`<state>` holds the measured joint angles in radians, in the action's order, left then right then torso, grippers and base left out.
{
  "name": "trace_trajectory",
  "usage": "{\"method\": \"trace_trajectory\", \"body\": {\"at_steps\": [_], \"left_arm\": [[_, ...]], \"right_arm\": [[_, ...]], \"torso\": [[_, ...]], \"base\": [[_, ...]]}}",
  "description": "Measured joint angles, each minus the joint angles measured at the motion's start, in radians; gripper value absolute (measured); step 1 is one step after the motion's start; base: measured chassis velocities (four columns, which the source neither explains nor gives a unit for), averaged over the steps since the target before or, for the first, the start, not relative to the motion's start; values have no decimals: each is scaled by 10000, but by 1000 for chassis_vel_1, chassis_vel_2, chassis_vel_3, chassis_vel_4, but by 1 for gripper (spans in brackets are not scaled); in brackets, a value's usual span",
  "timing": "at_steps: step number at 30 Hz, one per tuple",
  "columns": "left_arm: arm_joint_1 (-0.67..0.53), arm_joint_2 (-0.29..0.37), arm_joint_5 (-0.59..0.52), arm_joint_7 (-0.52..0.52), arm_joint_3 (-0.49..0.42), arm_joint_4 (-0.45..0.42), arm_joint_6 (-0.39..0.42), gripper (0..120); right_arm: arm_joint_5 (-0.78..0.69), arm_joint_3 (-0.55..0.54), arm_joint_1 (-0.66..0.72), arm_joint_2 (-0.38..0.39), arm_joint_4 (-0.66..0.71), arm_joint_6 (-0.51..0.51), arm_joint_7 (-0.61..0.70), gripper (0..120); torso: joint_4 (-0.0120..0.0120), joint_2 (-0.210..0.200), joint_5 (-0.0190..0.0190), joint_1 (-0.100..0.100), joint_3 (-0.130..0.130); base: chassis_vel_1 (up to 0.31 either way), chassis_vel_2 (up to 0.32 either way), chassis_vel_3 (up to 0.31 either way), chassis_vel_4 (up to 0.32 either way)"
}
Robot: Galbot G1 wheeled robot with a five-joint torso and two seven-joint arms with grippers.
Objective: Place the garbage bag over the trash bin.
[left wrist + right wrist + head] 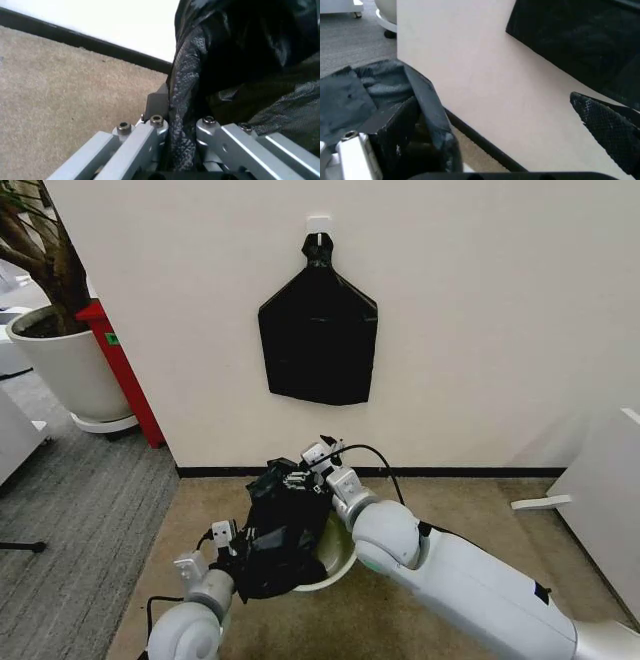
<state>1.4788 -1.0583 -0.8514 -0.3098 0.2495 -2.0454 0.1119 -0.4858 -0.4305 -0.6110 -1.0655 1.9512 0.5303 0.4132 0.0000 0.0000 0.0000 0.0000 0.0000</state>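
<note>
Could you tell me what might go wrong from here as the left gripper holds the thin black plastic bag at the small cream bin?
1. The thin, crinkly black plastic garbage bag is bunched over one side of the round cream-white trash bin; the uncovered rim could stay bare.
2. The left gripper pinches just a fold, which might slip or tear.
3. The left gripper pulling could tip the light bin.
</note>
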Motion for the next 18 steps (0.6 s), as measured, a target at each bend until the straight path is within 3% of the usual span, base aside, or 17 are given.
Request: {"method": "trace_trajectory", "body": {"at_steps": [18], "left_arm": [[730,-21,265,87,88,-842,-77,4]], "right_arm": [[-315,-182,1121,-142,-2154,-401,-24,100]], "torso": [[0,0,0,0,0]], "base": [[0,0,0,0]]}}
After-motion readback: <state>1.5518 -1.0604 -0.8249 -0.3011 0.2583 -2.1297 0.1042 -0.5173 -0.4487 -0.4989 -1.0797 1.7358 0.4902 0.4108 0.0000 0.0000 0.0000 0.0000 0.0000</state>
